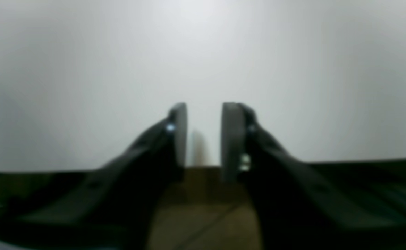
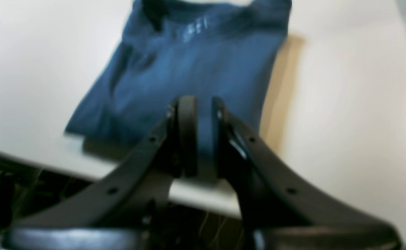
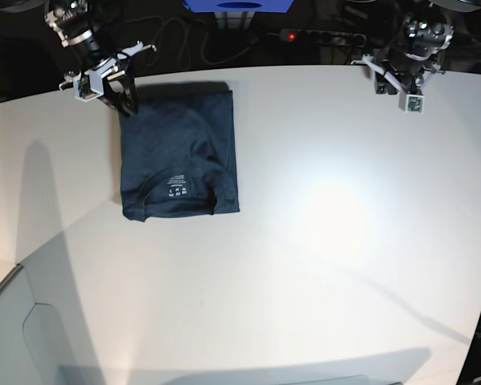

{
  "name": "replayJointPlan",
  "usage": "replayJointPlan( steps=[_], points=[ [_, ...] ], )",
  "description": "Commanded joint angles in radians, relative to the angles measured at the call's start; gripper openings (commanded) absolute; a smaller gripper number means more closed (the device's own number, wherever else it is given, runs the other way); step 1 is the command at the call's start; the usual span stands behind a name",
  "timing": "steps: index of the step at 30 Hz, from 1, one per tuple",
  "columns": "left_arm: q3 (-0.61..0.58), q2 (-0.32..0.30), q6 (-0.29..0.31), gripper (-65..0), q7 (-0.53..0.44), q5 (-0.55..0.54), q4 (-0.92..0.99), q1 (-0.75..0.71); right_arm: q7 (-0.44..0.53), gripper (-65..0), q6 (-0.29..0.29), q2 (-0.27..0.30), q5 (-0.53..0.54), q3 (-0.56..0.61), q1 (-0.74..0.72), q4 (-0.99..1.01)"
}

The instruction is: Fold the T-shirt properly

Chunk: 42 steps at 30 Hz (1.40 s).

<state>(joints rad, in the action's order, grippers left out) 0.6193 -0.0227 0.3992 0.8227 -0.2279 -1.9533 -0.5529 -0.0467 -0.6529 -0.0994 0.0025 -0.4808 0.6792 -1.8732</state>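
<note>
My left gripper (image 1: 204, 139) is positioned over the bare white table (image 3: 345, 241), at the table's far edge. In the base view it sits at roughly 1 o'clock from the table's centre. In the left wrist view my two fingers (image 1: 180, 135) stand parallel with a narrow gap between them. Only the pale tabletop shows through that gap; nothing is held. The T-shirt does not appear in this view.

My right gripper (image 2: 204, 135) is positioned at the far edge of the table, at about 11 o'clock from the table's centre in the base view. Its jaws are nearly closed, with a slim slot remaining between them. Blue cloth shows through the slot in the right wrist view, but the frame is blurred. I cannot tell whether the fingertips touch the fabric or sit just above it. No fold of cloth is visibly pinched.

The T-shirt (image 3: 179, 156) lies flat on the table as a folded, roughly rectangular packet. Its neck opening, with small white label print, lies at the packet's 6 o'clock end in the base view. Its 12 o'clock end lies directly beside my right gripper. The garment is well apart from my left gripper.
</note>
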Motion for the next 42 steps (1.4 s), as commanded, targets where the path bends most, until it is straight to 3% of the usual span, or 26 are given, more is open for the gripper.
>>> replayJointPlan(
  steps=[1, 3, 6, 11, 19, 24, 28, 33, 35, 38, 42],
  points=[
    [0.037, -0.001, -0.007, -58.5, -0.007, -0.029, -0.019, -0.023, 0.024, -59.6, -0.008, 0.000, 0.017, -0.017, 0.030, -0.018],
    [0.104, 0.019, -0.007, -65.0, -0.006, -0.083, -0.019, -0.057, 0.023, -59.6, -0.008, -0.001, 0.017, -0.022, 0.076, -0.010],
    [0.179, 0.042, -0.018, -65.0, -0.003, -0.104, -0.019, -0.095, 0.023, -59.6, -0.008, -0.001, 0.017, 0.001, 0.159, 0.017],
    [0.199, 0.073, -0.018, -65.0, -0.013, -0.109, -0.011, -0.167, 0.023, -59.9, -0.008, 0.008, 0.015, 0.060, 0.238, 0.093],
    [0.196, 0.116, -0.018, -65.0, -0.018, -0.103, 0.114, -0.221, 0.032, -64.9, -0.006, 0.100, 0.011, 0.167, 0.118, 0.516],
    [0.142, 0.082, -0.018, -65.0, -0.220, -0.051, 0.357, -0.215, 0.129, -64.9, -0.006, 0.143, 0.011, 0.173, -0.056, 0.894],
    [-0.020, -0.015, -0.018, -65.0, -0.406, 0.068, 0.584, -0.212, 0.262, -64.9, -0.006, 0.163, 0.009, 0.179, -0.135, 1.110],
    [-0.154, -0.113, -0.019, -65.0, -0.578, 0.083, 1.027, -0.054, 0.364, -64.9, -0.003, 0.172, 0.009, 0.175, -0.207, 1.288],
    [-0.203, -0.147, -0.019, -65.0, -0.633, 0.083, 1.222, 0.034, 0.407, -64.9, 0.043, 0.174, 0.009, 0.178, -0.215, 1.331],
    [-0.283, -0.181, -0.019, -65.0, -0.767, 0.083, 1.463, 0.149, 0.449, -64.9, 0.195, 0.172, 0.009, 0.192, -0.215, 1.343],
    [-0.430, -0.184, -0.019, -65.0, -0.903, 0.083, 1.594, 0.215, 0.449, -64.9, 0.430, 0.177, 0.009, 0.296, -0.217, 1.343]
  ],
)
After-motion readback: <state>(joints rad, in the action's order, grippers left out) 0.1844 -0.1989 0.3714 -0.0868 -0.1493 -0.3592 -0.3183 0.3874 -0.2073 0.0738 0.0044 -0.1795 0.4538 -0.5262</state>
